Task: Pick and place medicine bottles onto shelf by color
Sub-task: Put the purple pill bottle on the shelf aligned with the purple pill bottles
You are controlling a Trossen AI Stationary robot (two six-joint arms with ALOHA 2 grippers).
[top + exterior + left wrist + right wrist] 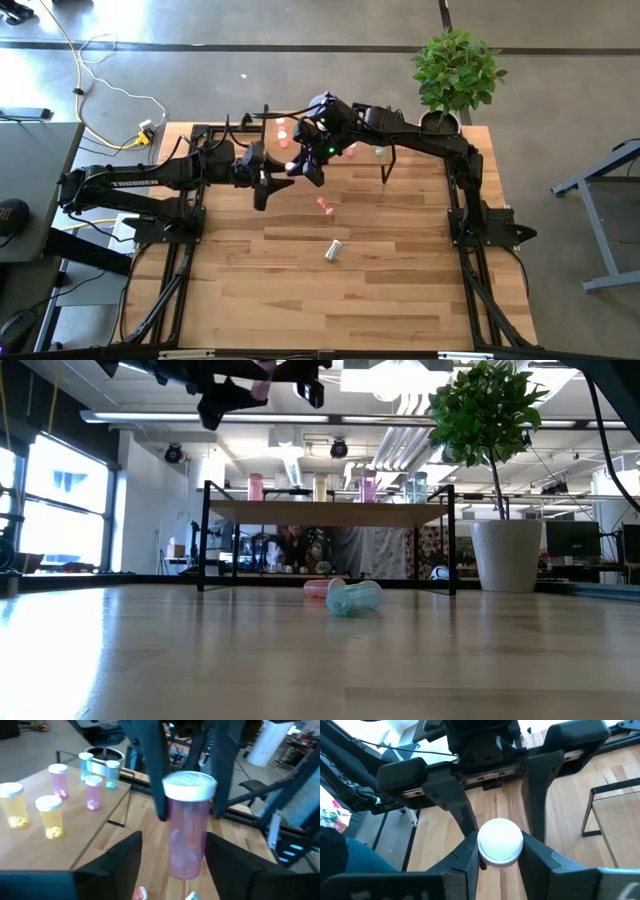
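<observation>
Wooden table, mid-air handover beside the shelf: we note the right gripper clamped on the pink bottle at its cap; the left gripper stands open around its body, fingers apart from it.

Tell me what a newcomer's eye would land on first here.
A handover in mid-air above the table: the right gripper is clamped on the white cap of a pink bottle, and the left gripper has its fingers spread on either side of it. Behind, bottles stand on the shelf, and two more lie on the table.
</observation>
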